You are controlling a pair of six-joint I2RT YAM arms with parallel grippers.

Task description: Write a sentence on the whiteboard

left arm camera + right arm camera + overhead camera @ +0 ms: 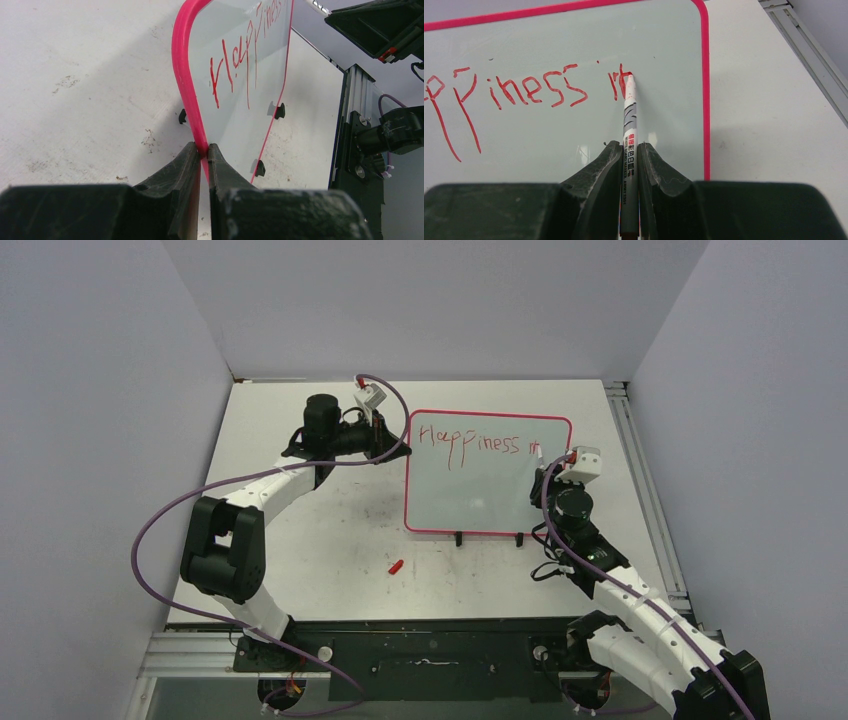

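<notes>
The whiteboard (480, 490), pale with a pink-red rim and black clip feet, lies at the middle right of the table. Its sentence (470, 440) so reads "Happiness i" plus a part-drawn letter in red, also legible in the right wrist view as the sentence (524, 92). My left gripper (204, 150) is shut on the whiteboard's pink rim (182, 65) at its left edge. My right gripper (629, 150) is shut on a grey marker (629, 125), whose tip touches the board at the last red stroke. In the top view the right gripper (545, 468) stands over the board's right side.
A small red marker cap (396, 566) lies on the scuffed white tabletop (330, 560) in front of the board. An aluminium rail (645, 490) runs along the table's right edge. Grey walls close in the back and both sides.
</notes>
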